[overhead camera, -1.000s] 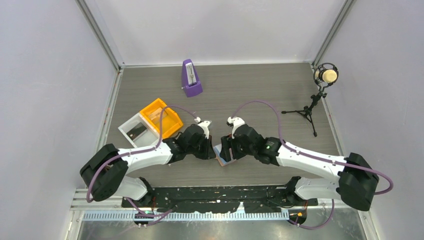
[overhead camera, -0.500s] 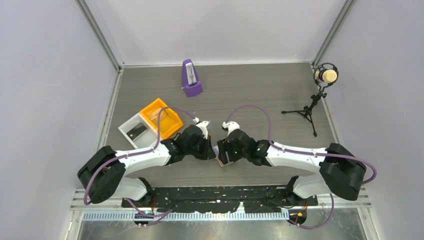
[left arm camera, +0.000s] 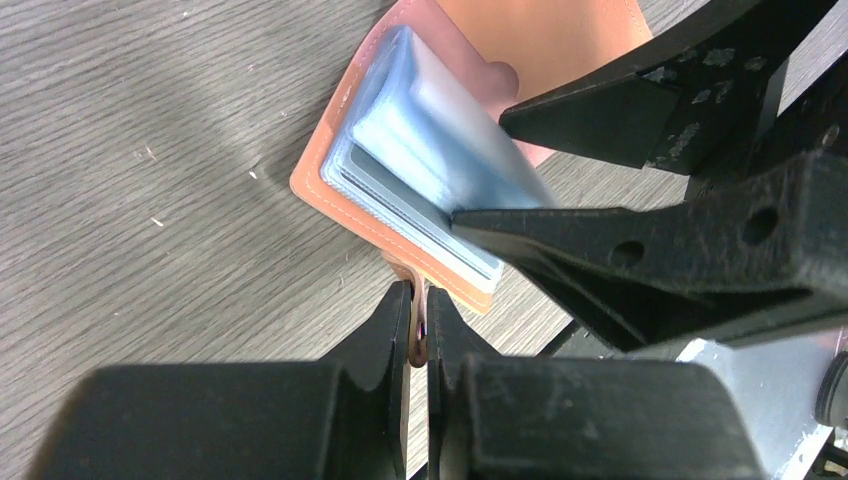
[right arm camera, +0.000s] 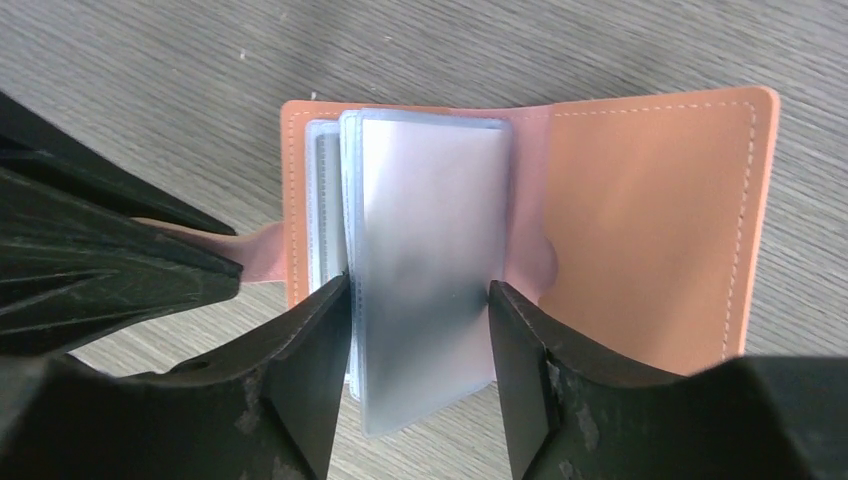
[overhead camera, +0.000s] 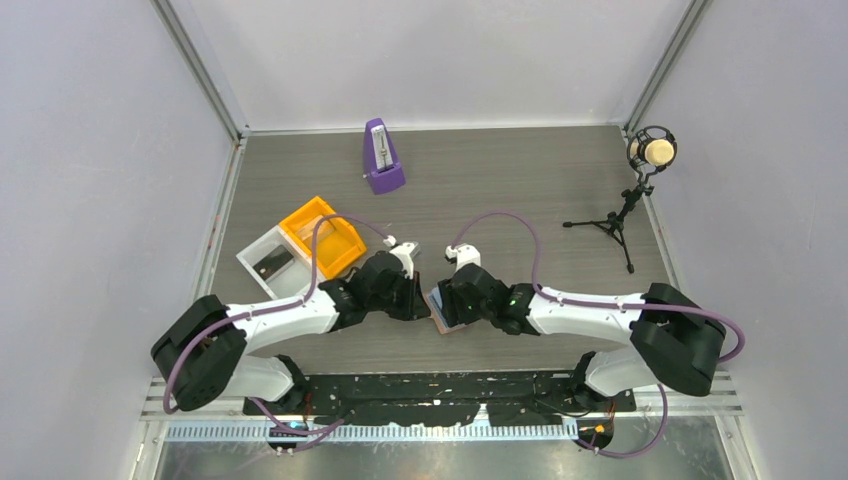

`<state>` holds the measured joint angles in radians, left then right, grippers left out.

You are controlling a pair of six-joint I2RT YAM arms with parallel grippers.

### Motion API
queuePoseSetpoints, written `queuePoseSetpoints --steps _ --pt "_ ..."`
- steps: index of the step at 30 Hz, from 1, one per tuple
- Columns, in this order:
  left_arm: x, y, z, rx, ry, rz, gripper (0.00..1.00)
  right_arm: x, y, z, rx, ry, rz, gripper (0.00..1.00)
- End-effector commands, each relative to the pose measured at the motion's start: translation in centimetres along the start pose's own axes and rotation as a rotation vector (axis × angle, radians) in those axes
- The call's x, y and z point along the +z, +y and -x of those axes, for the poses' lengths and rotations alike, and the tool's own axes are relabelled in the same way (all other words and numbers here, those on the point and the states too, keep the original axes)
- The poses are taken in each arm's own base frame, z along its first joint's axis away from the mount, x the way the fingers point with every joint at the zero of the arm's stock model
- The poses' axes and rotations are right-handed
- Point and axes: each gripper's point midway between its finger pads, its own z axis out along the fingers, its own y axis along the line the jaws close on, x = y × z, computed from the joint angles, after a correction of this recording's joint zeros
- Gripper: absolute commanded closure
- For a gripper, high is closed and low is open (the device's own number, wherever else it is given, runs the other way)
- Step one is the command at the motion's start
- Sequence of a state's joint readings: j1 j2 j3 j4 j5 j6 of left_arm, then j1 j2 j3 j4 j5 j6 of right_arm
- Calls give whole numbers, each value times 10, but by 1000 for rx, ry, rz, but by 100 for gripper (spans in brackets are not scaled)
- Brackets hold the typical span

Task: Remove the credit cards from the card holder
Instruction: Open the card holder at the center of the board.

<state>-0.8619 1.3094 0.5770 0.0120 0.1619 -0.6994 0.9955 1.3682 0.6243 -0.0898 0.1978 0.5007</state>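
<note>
Left jaws pinch the holder's (right arm camera: 650,230) tab (right arm camera: 262,262), pinning it open on the tabletop (overhead camera: 500,180). Right jaws have moved in, half-closed astride a sleeve (right arm camera: 430,260); cards not out yet.

Card holder (overhead camera: 440,322) largely hidden overhead

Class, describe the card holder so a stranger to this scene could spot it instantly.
On the grey wood-grain table, look near the front edge where the left hand and right hand meet. There lies a small salmon-tan card holder, open, with blue-grey plastic sleeves; the orange tray farther left is a rigid open box.
</note>
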Motion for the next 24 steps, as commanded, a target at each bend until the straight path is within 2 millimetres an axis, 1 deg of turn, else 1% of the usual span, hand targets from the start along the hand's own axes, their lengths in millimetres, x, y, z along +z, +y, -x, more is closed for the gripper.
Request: queuePoseSetpoints --steps 1,9,17,24 --pt "-6 -11 9 16 -44 -50 100 -3 -15 6 36 -56 -77 44" --pt "-5 -1 2 17 -26 -13 100 -19 -26 13 60 -98 -117 45" --pt "-4 7 -3 32 -13 20 100 -28 -48 5 102 -108 -169 46" --pt "-8 5 -5 32 -14 5 100 -41 -85 -2 167 -95 -267 48"
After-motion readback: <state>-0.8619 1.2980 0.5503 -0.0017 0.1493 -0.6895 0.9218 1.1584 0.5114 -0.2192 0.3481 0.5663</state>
